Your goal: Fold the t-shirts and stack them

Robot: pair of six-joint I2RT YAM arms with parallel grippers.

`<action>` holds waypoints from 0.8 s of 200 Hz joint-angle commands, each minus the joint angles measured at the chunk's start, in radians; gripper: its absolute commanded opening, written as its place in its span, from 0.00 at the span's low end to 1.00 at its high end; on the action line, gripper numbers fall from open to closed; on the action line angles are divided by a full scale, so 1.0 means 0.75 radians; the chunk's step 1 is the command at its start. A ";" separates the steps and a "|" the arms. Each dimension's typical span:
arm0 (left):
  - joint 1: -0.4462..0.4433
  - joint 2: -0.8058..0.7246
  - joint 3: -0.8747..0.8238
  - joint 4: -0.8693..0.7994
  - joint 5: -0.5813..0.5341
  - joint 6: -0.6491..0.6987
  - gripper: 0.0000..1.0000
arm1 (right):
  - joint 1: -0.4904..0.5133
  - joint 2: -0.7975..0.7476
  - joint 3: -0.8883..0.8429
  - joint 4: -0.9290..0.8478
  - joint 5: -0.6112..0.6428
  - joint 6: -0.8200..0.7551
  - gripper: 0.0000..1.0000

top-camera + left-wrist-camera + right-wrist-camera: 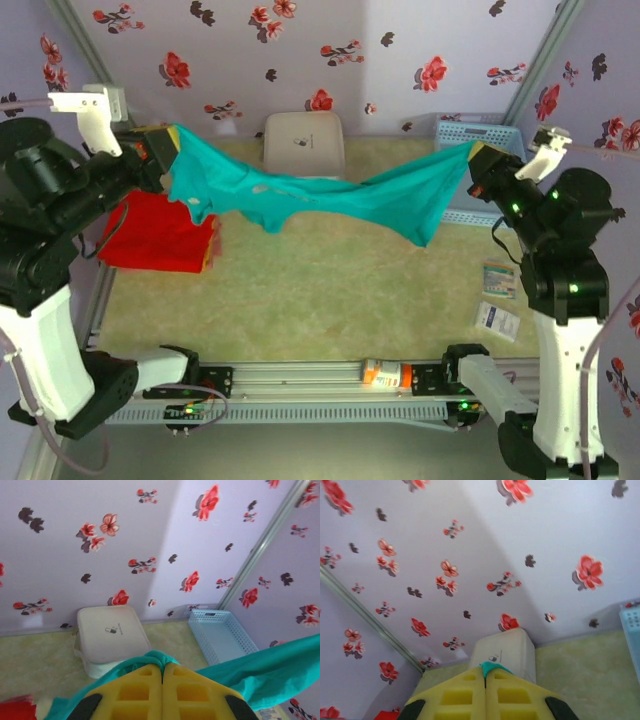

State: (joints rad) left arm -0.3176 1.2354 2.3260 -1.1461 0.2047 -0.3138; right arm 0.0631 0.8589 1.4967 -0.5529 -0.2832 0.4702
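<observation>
Hanging item: teal t-shirt (330,195), soft limp knit. Its long axis runs left to right across the upper middle of the top view, sagging at centre above the desk (330,290). Left fingers (157,675) are pressed together on its left end. Right fingers (479,680) pinch its right end, a teal sliver at their tips. Red t-shirt (150,235), seemingly folded flat, lies at frame left, nearer the left fingers.

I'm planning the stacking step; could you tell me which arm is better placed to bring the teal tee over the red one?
Probably left: the left pincer, shut on the teal tee, hangs close by the red tee; the right pincer grips the far end.
</observation>
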 commanded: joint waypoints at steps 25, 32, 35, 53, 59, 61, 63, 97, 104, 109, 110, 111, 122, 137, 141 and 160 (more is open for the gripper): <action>0.010 -0.161 0.164 0.023 0.106 0.061 0.00 | -0.006 -0.174 0.083 0.029 -0.022 -0.061 0.00; 0.010 -0.170 0.198 0.015 0.108 0.046 0.00 | -0.006 -0.196 0.100 0.007 -0.013 -0.052 0.00; 0.010 -0.174 0.212 0.015 0.111 0.038 0.00 | -0.008 -0.203 0.105 -0.001 -0.013 -0.047 0.00; 0.010 -0.199 0.266 0.025 0.118 0.004 0.00 | -0.006 -0.243 0.135 -0.044 -0.008 -0.025 0.00; 0.010 -0.210 0.263 0.037 0.114 0.003 0.00 | -0.006 -0.253 0.142 -0.060 -0.003 -0.017 0.00; 0.010 -0.213 0.262 0.039 0.114 0.005 0.00 | -0.006 -0.255 0.143 -0.064 0.000 -0.015 0.00; 0.010 -0.216 0.257 0.042 0.110 0.006 0.00 | -0.006 -0.257 0.144 -0.070 0.002 -0.011 0.00; 0.009 -0.243 0.079 0.041 -0.061 0.023 0.00 | -0.006 -0.248 0.135 -0.200 0.063 0.024 0.00; 0.010 -0.261 -0.010 0.060 -0.111 0.018 0.00 | -0.006 -0.241 0.121 -0.229 0.088 0.033 0.00; 0.010 -0.276 -0.080 0.078 -0.142 0.014 0.00 | -0.007 -0.235 0.106 -0.249 0.105 0.040 0.00; 0.010 -0.280 -0.095 0.083 -0.150 0.014 0.00 | -0.007 -0.234 0.100 -0.252 0.107 0.041 0.00; 0.010 -0.282 -0.110 0.086 -0.158 0.014 0.00 | -0.007 -0.232 0.096 -0.255 0.111 0.041 0.00; 0.010 -0.306 -0.262 0.120 -0.235 0.011 0.00 | -0.007 -0.221 0.022 -0.264 0.122 0.065 0.00; 0.010 -0.320 -0.455 0.166 -0.324 0.027 0.00 | -0.006 -0.205 -0.123 -0.226 0.109 0.107 0.00; 0.010 -0.325 -0.512 0.191 -0.348 0.029 0.00 | -0.007 -0.200 -0.176 -0.204 0.100 0.113 0.00; 0.012 -0.319 -0.785 0.348 -0.388 0.038 0.00 | -0.006 -0.158 -0.406 -0.044 0.040 0.160 0.00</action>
State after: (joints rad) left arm -0.3176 0.9970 1.9087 -1.0447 0.0315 -0.3031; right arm 0.0631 0.6781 1.3594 -0.6682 -0.2340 0.5278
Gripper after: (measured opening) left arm 0.043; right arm 0.044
